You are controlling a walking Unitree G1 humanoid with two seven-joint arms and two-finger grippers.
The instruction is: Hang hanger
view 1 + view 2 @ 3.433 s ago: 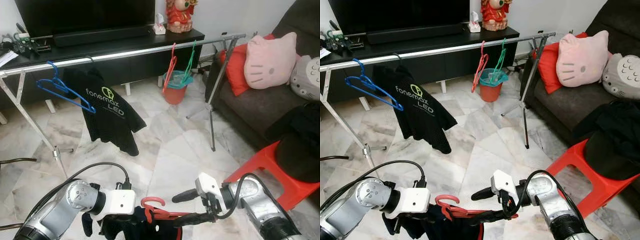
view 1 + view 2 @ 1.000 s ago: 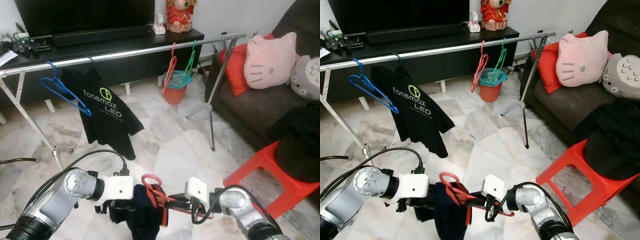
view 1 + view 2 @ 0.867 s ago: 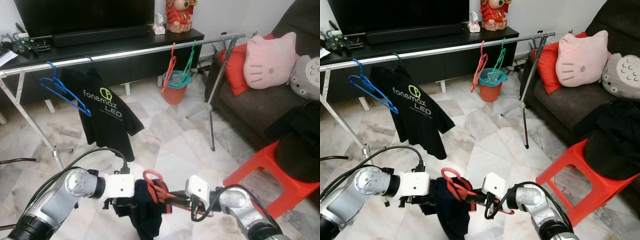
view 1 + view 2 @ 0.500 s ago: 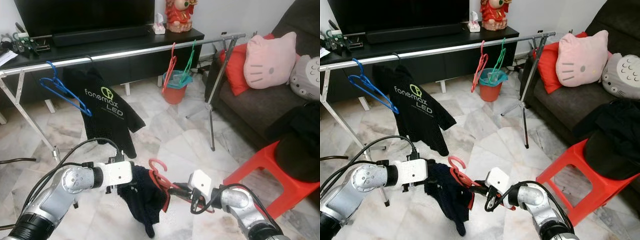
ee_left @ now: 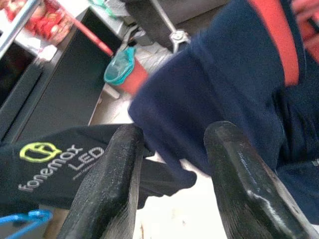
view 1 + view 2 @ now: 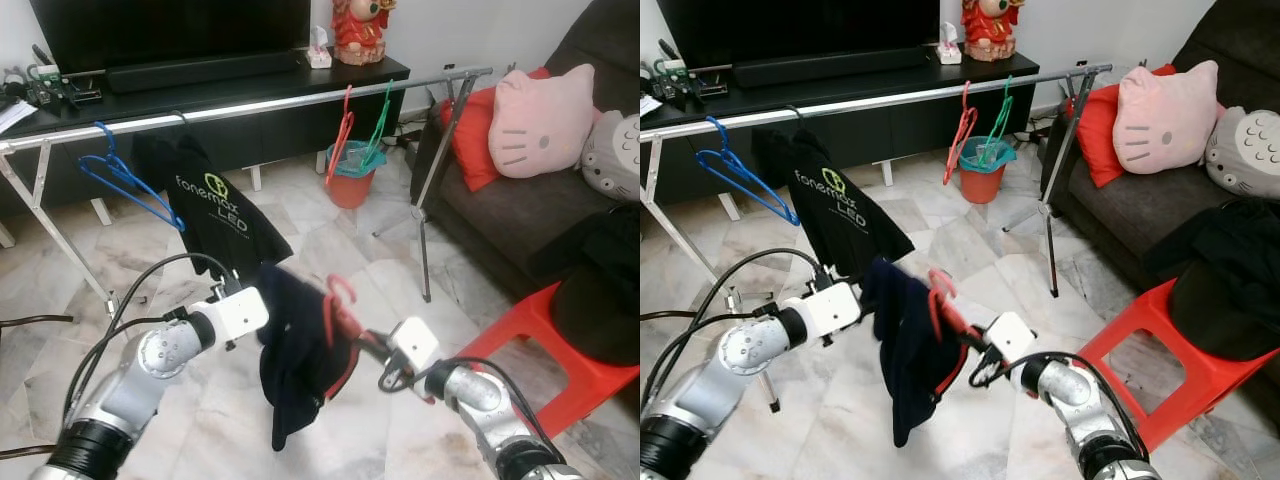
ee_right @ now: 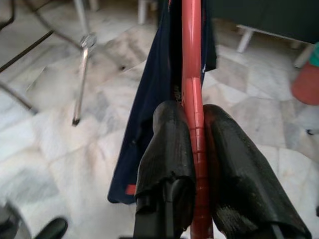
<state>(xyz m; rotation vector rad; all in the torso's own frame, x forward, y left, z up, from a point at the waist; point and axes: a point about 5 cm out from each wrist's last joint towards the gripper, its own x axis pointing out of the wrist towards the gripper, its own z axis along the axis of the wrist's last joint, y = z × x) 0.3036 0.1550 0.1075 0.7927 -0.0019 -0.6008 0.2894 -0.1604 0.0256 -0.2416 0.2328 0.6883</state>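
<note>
A red hanger (image 6: 337, 292) carries a dark navy garment (image 6: 295, 350) and hangs in the air between my two arms, above the marble floor. My right gripper (image 6: 362, 340) is shut on the hanger's red bar (image 7: 191, 50), with the garment (image 7: 149, 114) draped just beyond the fingers. My left gripper (image 6: 260, 320) is at the garment's left shoulder, and navy fabric (image 5: 219, 99) sits just beyond its open, empty fingers (image 5: 107, 189). The silver clothes rail (image 6: 250, 108) runs across the room farther ahead, higher than the hanger.
On the rail hang a blue hanger (image 6: 125, 180), a black printed shirt (image 6: 215, 205), a red hanger (image 6: 342, 135) and a green hanger (image 6: 380, 125). A red stool (image 6: 540, 330) and a sofa (image 6: 490, 215) stand at the right. A red bucket (image 6: 350, 182) sits under the rail.
Both grippers have moved forward toward the rail, and the left one has also risen. The garment now hangs full length instead of being bunched low.
</note>
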